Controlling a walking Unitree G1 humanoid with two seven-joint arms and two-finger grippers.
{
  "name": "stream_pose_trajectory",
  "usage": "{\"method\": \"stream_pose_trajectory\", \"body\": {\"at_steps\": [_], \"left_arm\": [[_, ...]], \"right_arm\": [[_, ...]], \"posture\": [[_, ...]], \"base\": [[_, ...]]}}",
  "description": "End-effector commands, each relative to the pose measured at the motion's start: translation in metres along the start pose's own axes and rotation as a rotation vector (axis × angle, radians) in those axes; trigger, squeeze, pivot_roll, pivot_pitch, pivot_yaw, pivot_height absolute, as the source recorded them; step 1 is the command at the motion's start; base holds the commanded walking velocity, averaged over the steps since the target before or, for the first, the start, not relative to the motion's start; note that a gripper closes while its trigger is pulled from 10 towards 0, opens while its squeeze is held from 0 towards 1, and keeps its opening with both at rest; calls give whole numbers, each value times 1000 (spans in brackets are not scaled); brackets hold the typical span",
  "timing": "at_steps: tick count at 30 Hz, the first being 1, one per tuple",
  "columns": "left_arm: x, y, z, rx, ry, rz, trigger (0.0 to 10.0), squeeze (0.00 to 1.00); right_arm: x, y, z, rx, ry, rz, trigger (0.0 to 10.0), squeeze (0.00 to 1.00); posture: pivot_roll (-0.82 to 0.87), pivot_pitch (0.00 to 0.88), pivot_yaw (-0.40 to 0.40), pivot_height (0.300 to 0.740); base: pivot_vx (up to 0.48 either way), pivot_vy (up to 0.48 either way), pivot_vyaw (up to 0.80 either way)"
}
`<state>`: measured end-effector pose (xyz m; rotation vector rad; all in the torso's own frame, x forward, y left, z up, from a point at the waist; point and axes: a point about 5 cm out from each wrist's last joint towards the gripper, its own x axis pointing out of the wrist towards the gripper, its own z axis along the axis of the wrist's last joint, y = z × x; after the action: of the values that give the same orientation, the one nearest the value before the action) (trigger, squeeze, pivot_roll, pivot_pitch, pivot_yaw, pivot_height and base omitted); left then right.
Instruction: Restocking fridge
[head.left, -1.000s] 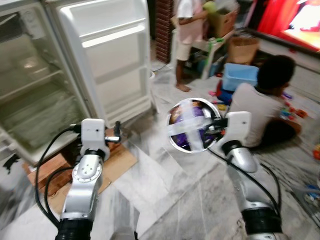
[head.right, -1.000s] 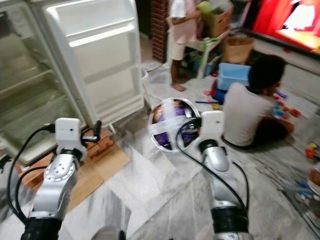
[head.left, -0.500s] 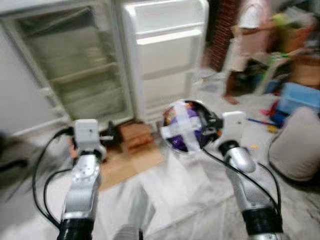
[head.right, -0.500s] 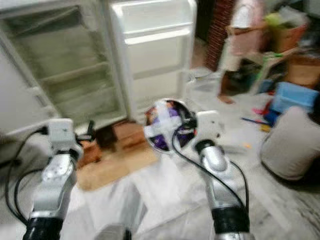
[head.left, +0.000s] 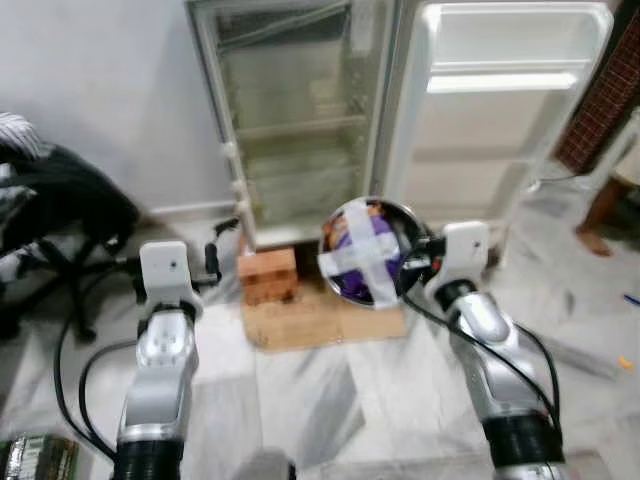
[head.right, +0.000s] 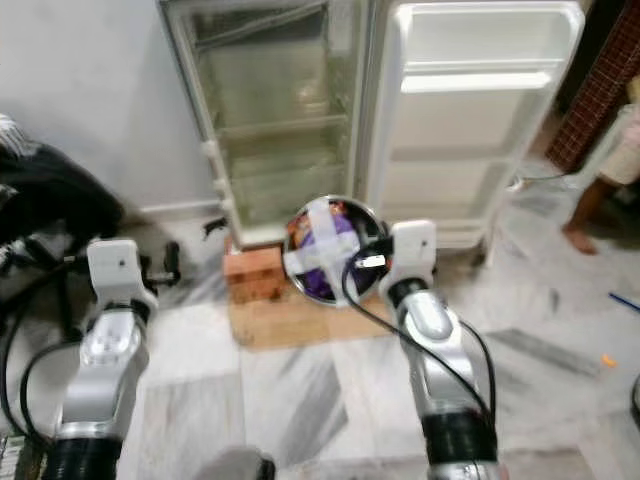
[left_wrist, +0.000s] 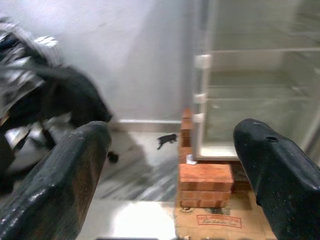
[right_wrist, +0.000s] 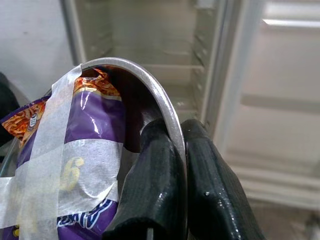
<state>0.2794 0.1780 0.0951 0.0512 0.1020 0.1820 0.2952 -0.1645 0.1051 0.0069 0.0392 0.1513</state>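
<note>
My right gripper (right_wrist: 175, 185) is shut on the rim of a metal bowl (head.left: 368, 252), held up on its side in front of me. A purple snack packet (right_wrist: 75, 150) is strapped into the bowl with a cross of white tape. The fridge (head.left: 300, 110) stands straight ahead with its door (head.left: 500, 120) swung open to the right and its glass shelves bare. My left gripper (left_wrist: 170, 165) is open at the left, level with the fridge's lower edge, holding nothing.
Red bricks (head.left: 268, 275) and a sheet of cardboard (head.left: 320, 320) lie on the marble floor under the fridge. A black office chair (head.left: 60, 215) with clothes on it stands at the left. A person's bare leg (head.left: 605, 205) shows at the far right.
The camera has swung left, so the fridge now sits straight ahead and the people and toys have slid out to the right. Both arms keep their pose, bowl still held.
</note>
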Motion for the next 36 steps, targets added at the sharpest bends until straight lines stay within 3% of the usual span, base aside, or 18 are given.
{"method": "stream_pose_trajectory", "body": {"at_steps": [1, 22, 25, 28, 36], "left_arm": [[1, 9, -2, -14, 14, 20, 10000, 0], [1, 8, -1, -31, 6, -4, 10000, 0], [2, 9, 5, -53, -39, 29, 10000, 0], [3, 8, 4, -79, -16, 18, 10000, 0], [1, 9, -1, -76, 11, 29, 10000, 0]], "right_arm": [[4, 10, 11, 16, -51, 40, 10000, 0], [6, 9, 11, 41, -51, 43, 10000, 0], [6, 10, 12, 48, -54, 39, 10000, 0], [6, 10, 10, 47, -50, 37, 10000, 0], [6, 11, 9, 51, -41, 43, 10000, 0]], "posture": [[44, 0, -19, 740], [46, 0, -25, 740], [45, 0, -23, 740], [46, 0, -24, 740], [44, 0, -24, 740]], "base": [[311, 0, 775], [433, 0, 37], [450, 0, 0], [425, 0, 0], [219, 363, 0]]}}
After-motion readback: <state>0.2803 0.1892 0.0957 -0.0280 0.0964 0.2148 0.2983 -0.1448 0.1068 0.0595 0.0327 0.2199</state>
